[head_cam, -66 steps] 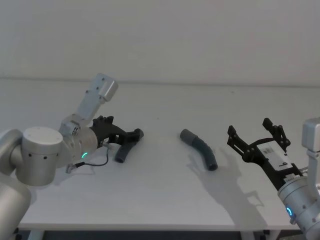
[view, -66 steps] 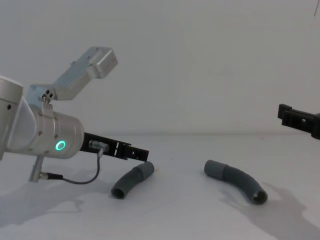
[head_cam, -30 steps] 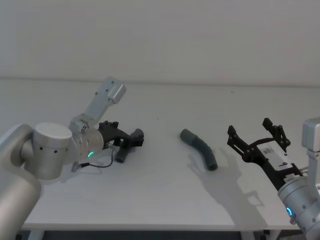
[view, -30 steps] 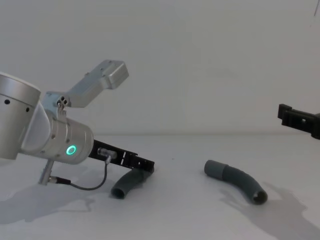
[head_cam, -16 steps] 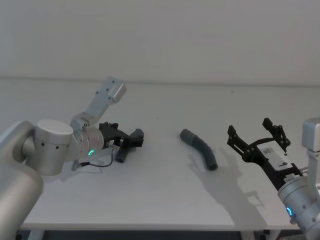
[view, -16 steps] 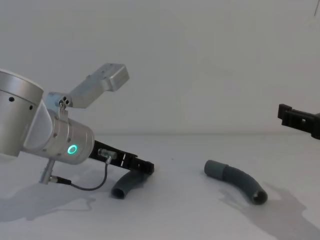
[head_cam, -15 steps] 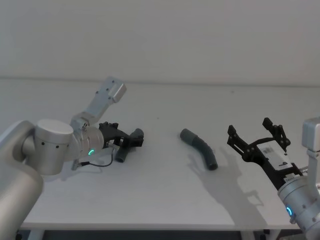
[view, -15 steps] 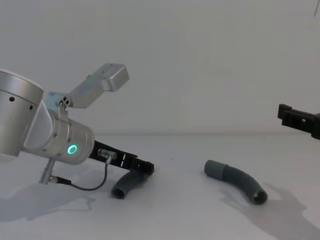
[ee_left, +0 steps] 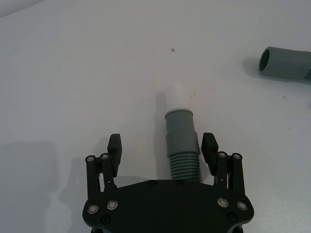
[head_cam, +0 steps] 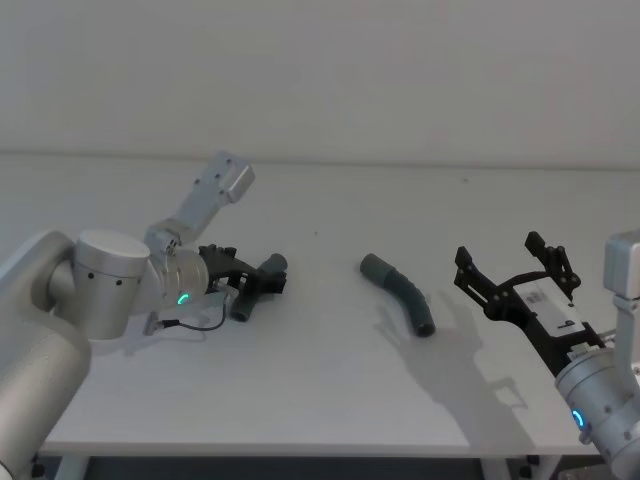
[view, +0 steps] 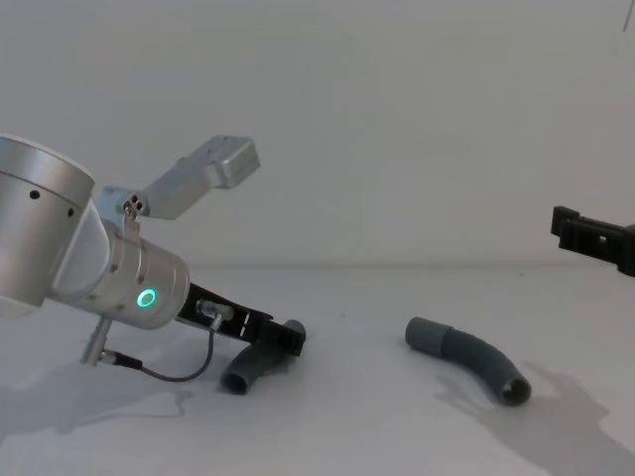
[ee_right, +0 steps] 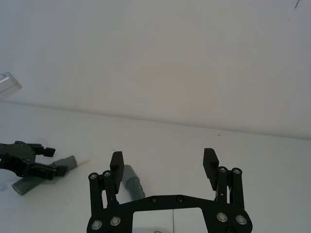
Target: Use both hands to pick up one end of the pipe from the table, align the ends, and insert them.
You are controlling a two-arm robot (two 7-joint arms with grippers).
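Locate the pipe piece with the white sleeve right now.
The sleeved piece lies on the table, left side in the head view, inside the open left hand; the other piece lies apart to its right.

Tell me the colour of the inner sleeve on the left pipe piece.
White. The sleeve sticks out of the grey collar; clearest in the left wrist view.

Plain white worktop [head_cam: 330, 400] — two dark grey ribbed pcs lie on it, well apart: shorter pc [view: 246, 370] left of centre, longer curved pc [head_cam: 403, 296] right of centre.
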